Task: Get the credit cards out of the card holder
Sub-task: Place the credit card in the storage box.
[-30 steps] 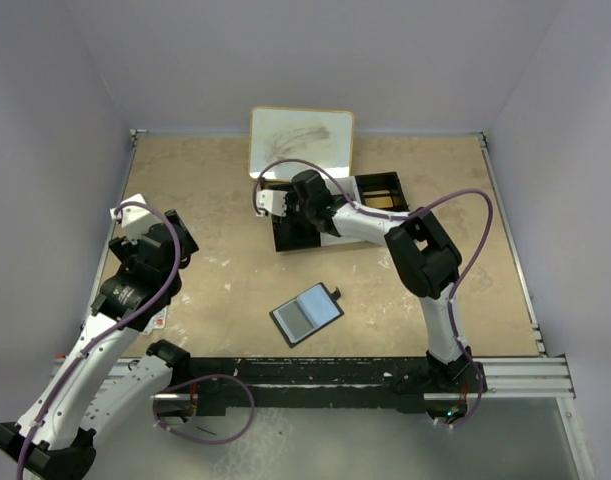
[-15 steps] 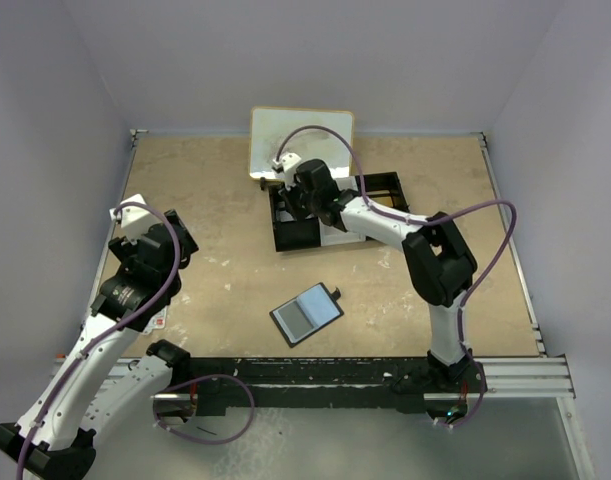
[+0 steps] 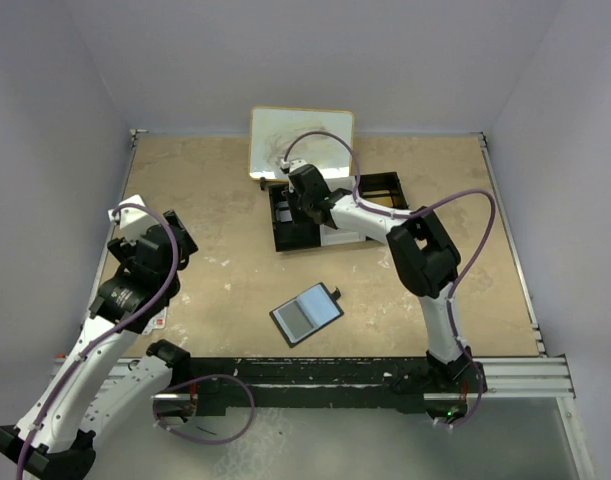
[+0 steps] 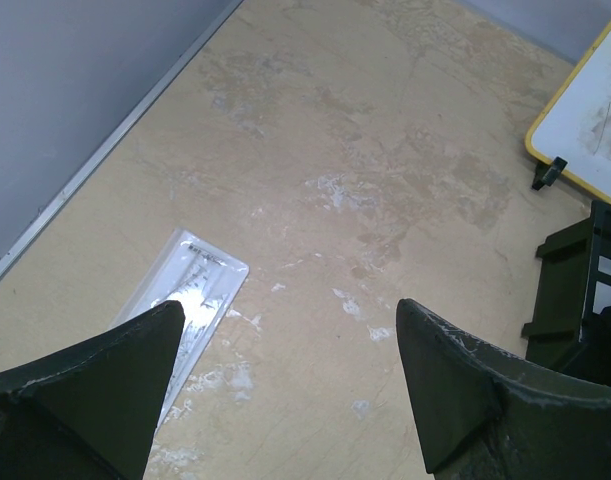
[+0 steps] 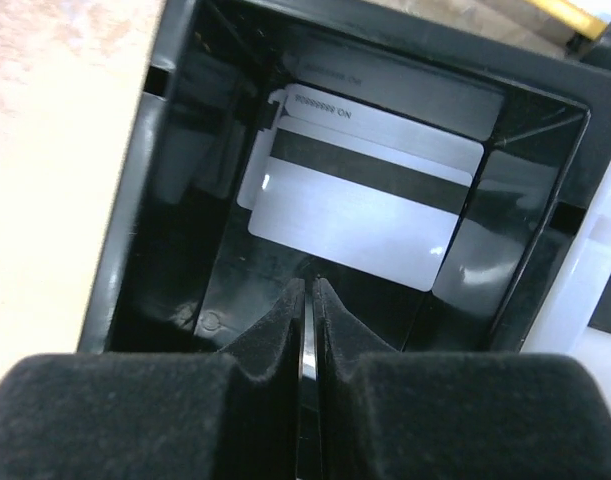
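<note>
My right pincer is closed, empty; flat white plastic card just ahead looks stiff, slick, light: pinch an edge.

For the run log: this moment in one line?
right gripper shut over tray | left gripper open | card holder open on table

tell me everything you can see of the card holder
The card holder lies open and flat on the table, askew, toward its near edge. It has a black leather-like rim, a shiny grey-blue inside, and a small black snap tab sticking out at its far right corner. Nothing touches it but the table.
</note>
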Controlling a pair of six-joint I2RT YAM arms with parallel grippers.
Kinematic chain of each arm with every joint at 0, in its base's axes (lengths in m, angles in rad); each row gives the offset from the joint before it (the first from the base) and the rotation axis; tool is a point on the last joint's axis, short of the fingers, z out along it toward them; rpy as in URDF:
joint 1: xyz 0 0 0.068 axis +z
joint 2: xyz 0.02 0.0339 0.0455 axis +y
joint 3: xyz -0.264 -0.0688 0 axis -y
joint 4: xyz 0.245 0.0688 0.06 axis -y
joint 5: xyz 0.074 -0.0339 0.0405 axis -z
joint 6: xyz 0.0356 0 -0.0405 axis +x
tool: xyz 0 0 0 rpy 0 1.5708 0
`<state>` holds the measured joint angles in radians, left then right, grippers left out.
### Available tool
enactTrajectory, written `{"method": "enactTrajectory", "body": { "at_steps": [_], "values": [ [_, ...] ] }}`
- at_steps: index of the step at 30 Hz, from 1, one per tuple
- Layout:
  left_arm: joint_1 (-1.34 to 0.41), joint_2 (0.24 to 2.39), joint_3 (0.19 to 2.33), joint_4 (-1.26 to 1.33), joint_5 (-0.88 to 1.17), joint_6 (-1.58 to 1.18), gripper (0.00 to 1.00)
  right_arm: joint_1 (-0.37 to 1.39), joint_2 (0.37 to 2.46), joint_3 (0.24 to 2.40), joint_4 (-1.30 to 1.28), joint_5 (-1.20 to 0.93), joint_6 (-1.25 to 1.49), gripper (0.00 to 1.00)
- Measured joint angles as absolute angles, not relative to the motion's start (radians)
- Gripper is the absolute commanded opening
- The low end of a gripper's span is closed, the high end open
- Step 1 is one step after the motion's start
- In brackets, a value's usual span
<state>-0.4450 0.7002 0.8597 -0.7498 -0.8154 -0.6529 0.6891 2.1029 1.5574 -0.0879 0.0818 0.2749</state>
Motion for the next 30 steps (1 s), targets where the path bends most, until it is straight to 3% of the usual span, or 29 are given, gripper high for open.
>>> {"method": "enactTrajectory", "body": {
  "at_steps": [30],
  "values": [
    [-0.445,0.694,0.86,-0.75,-0.816,-0.653,0.84,0.765,2.218,1.643,-0.127,0.359,0.297,0.14]
  ]
}}
